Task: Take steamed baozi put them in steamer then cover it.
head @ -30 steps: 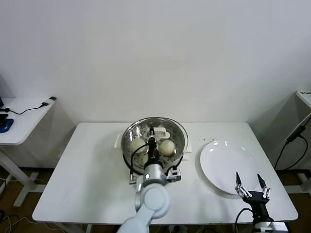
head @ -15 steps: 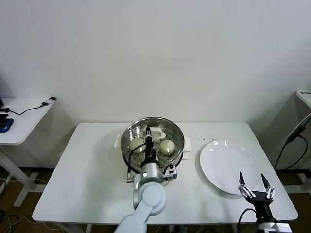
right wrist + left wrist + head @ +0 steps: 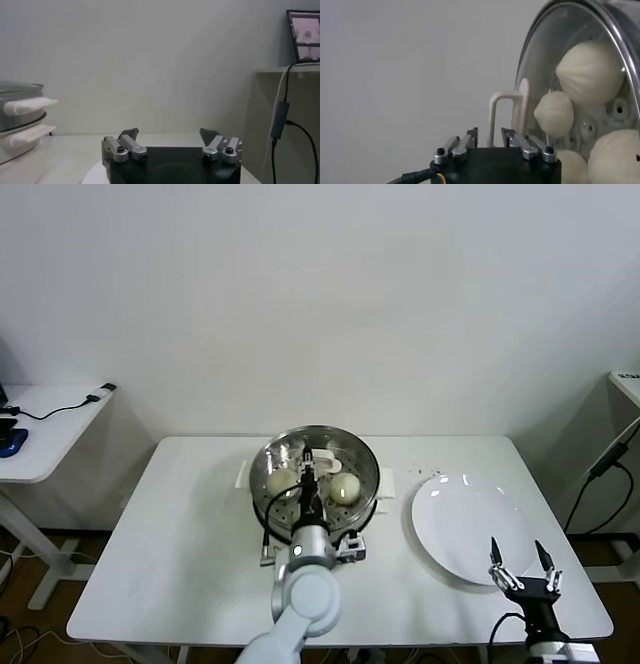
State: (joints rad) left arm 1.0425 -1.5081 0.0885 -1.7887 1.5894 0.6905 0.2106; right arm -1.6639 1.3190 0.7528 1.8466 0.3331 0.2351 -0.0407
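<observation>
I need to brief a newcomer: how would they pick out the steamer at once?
On the white table, look near the middle, just left of the flat white plate. The steamer is the round shiny steel pot with white side handles, the only thing holding baozi, with the left gripper over it.

The head camera looks forward and down over the whole tabletop (image 3: 180,524); the left wrist camera sits close above the steamer (image 3: 316,474), facing sideways across its open top (image 3: 580,75); the right wrist camera, low at the tabletop's near right corner, looks sideways and shares that steamer (image 3: 22,122).
</observation>
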